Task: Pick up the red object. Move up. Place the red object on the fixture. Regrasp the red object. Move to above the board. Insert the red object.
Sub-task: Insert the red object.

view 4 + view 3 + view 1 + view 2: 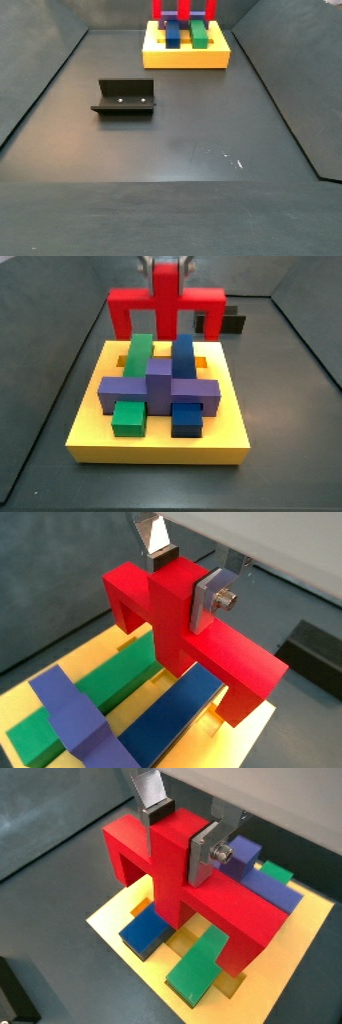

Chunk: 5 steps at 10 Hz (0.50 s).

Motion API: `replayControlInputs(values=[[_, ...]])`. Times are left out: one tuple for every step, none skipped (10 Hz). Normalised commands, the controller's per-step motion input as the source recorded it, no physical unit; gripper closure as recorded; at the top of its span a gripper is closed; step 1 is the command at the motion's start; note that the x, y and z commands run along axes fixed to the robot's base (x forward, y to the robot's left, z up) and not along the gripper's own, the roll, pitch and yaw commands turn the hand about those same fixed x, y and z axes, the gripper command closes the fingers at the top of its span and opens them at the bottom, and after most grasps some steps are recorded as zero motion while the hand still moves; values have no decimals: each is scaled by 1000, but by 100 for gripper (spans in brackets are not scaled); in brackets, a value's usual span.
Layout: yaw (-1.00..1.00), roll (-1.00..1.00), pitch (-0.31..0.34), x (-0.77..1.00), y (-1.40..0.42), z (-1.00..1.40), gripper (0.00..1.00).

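My gripper point(185, 577) is shut on the central stub of the red object point(234, 662), one silver finger on each side; both wrist views show this point(181, 833). The red object point(227, 908) hangs with its long bar level and its end legs pointing down, over the far end of the yellow board point(160, 446). Green point(128, 416), blue point(187, 416) and purple point(147, 386) blocks sit in the board. I cannot tell whether the red legs touch the board. In a side view the red object point(183, 10) is at the back, over the board point(187, 58).
The dark fixture point(124, 97) stands on the grey floor well away from the board, nearer the middle of the bin. It also shows behind the board point(225, 323) and in both wrist views point(314, 652) point(16, 1003). Grey bin walls surround the floor.
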Motion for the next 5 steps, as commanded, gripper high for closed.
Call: replayControlInputs(values=[[34,0,-107,-37,0,-291,100],[17,-14,-61,0,0,-203,100],[0,0,-56,-40,0,-234,100],[0,0,-21,-46,0,-171,100],[0,17,-21,-94,0,-226,100]])
